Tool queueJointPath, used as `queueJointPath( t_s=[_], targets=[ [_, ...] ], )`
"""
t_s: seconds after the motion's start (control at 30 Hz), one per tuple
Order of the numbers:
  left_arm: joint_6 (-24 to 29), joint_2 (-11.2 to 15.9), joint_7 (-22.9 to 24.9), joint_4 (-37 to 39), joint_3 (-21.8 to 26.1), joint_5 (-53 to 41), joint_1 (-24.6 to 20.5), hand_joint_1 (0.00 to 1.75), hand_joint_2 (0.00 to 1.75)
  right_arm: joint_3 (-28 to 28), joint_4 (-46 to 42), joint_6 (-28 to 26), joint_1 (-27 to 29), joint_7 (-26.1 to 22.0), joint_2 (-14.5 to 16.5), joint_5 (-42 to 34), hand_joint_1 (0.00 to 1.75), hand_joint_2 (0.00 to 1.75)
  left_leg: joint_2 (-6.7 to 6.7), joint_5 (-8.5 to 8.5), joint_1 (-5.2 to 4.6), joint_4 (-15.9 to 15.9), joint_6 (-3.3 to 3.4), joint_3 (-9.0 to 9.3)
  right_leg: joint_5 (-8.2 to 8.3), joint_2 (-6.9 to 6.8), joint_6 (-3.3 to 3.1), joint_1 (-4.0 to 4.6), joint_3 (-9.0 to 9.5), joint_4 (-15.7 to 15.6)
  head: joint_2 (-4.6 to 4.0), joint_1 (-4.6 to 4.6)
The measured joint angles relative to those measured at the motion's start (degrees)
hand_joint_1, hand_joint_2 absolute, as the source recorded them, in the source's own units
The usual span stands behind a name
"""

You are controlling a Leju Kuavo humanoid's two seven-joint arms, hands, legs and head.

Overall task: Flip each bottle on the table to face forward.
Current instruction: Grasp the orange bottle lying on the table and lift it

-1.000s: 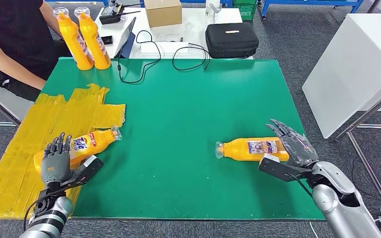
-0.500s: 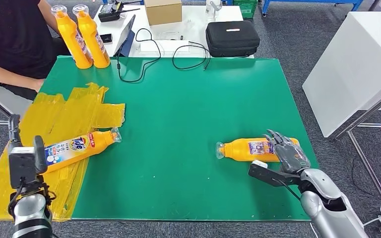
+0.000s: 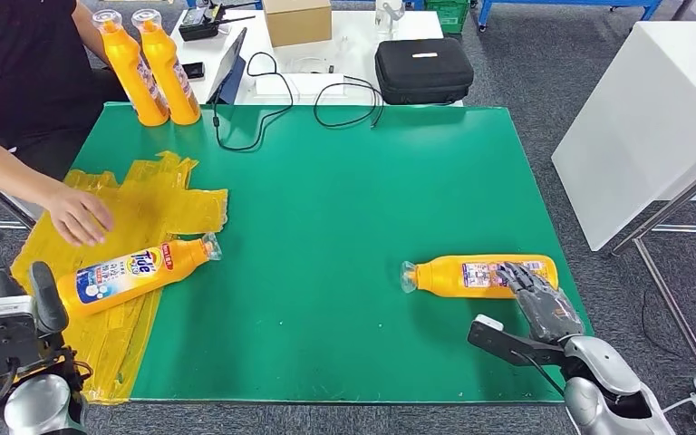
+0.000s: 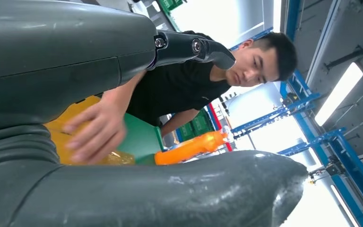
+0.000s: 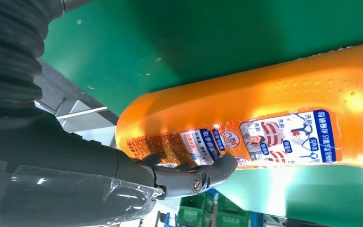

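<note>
Grey carpet floor [image 3: 526, 63] all around, kinda speckled. The work table has a green mat [image 3: 353, 208] on top, with crinkly yellow sheets [image 3: 136, 204] covering its near-left part. Behind it there's a white desk [image 3: 344, 45] cluttered with a cardboard box [image 3: 297, 20], a black case [image 3: 423, 71] and some black cables [image 3: 263, 109] trailing onto the mat. Off to the right side sits a big white cabinet [image 3: 662, 118] with a metal frame leg [image 3: 680, 199] leaning past it. Blue racking [image 3: 562, 7] runs along the back, a green crate [image 3: 447, 14] tucked by it. Overhead it's blue beams [image 4: 307, 99] and long strip lights [image 4: 338, 87], pretty bright.
</note>
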Motion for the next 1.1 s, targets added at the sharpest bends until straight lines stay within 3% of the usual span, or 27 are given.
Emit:
queueJointPath(
  t_s=[1.1],
  targets=[
    [0.22,-0.54,0.31,-2.5,-0.5,0.28,2.4,0.0,0.0,-6.29,-7.1,-0.13,-0.16,0.39,-1.16,1.62,0.0,1.75,0.0,0.0,0.0,0.0,0.0,0.0,0.0,0.0,0.0,0.0,0.0,0.0,0.0,0.0]
  ],
)
